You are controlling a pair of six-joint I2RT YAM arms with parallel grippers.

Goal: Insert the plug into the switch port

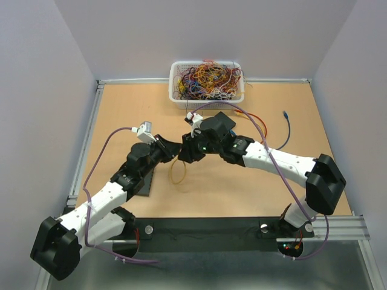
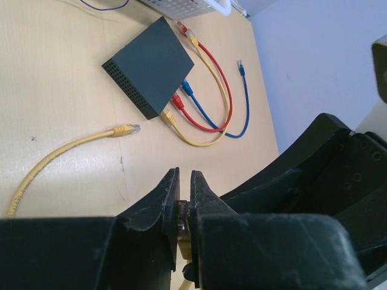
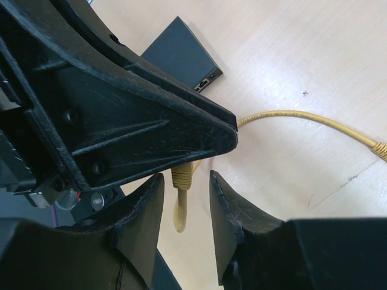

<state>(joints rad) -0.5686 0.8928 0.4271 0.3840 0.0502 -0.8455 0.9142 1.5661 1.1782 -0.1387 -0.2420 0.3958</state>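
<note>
Right wrist: left gripper (image 2: 185,181) is clamping the yellow plug (image 3: 180,176), right gripper (image 3: 185,194) is straddling it, jaws apart. Handover's happening, I reckon; next is needing a square pinch.

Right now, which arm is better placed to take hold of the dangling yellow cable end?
Right, probably. The right claw stands open astride the yellow cable end, while the left claw is shut on that cable further along.
</note>
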